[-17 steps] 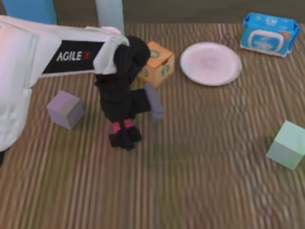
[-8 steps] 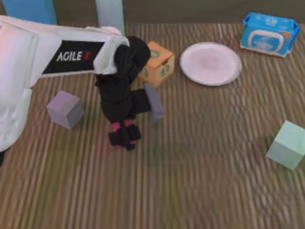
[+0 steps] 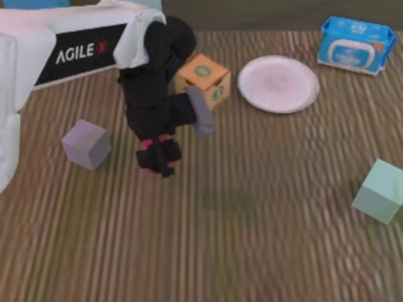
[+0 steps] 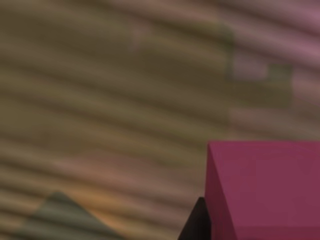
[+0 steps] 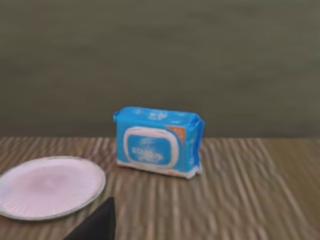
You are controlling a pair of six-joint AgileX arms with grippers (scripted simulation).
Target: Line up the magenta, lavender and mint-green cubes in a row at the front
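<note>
Left gripper (image 3: 157,157) has lifted, clamped on the magenta cube (image 4: 262,190).
Carry toward the table's front edge comes next; right arm out of sight.

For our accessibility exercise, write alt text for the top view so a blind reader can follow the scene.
The left gripper holds a magenta cube above a wooden table, with a lavender cube to its left and a mint-green cube far right. Behind sit an orange box, a pink plate and a blue wipes pack.
</note>
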